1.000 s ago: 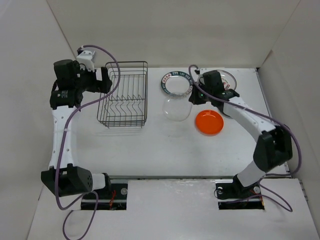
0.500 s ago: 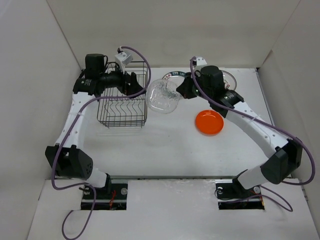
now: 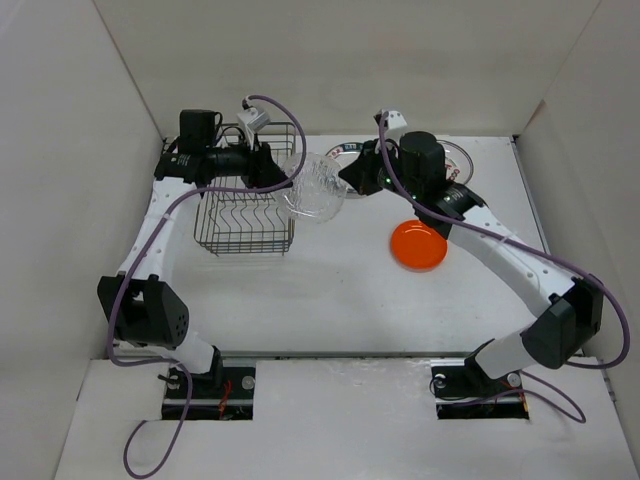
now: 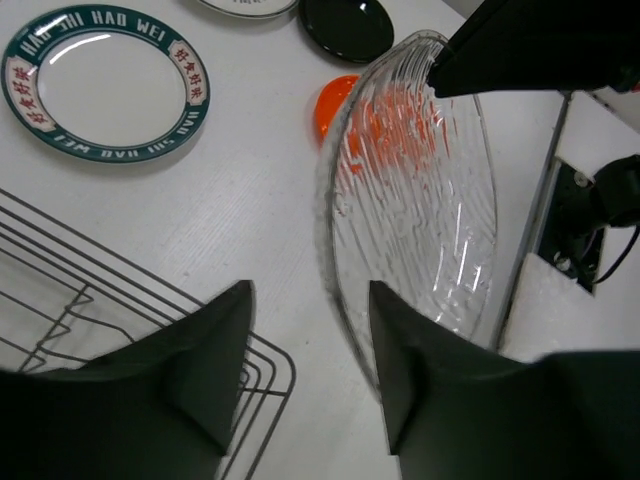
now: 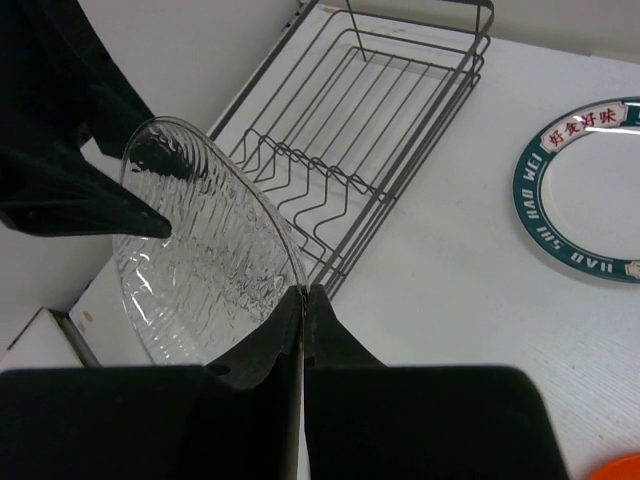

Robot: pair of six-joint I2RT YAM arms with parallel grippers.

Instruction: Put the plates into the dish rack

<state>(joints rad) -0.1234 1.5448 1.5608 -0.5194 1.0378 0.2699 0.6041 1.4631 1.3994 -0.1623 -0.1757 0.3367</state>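
A: State of the right hand (image 5: 302, 292)?

B: Pressed together. Pinches the rim of the clear plate (image 5: 200, 250). Holds it tilted up on edge, off the tabletop (image 3: 330, 300), just beside the right side of the dish rack (image 3: 245, 215).

A: And of the left hand (image 4: 308, 295)?

B: Spread apart, one of the fingers (image 4: 200, 370) on each side of the same plate's opposite rim. Straddles that rim. Cannot tell whether touching it. Reaches over the far end of the rack in the overhead view.

A: Farther out, on the rack side?

B: Dark wire basket with a row of upright prongs along its floor. Sits on the left part of the tabletop.

A: On the other side?

B: Four plates lying flat, all well apart from the rack:
- The white plate with the blue-green lettered rim (image 4: 105, 85), nearest the held plate.
- The black plate (image 4: 347, 25), beyond it.
- The white plate with red marks (image 3: 458, 152), near the far edge and partly hidden by the right arm.
- The orange plate (image 3: 418, 245), nearer the arm bases and apart from the other three. Shows through the ribbed clear plate in the left wrist view.
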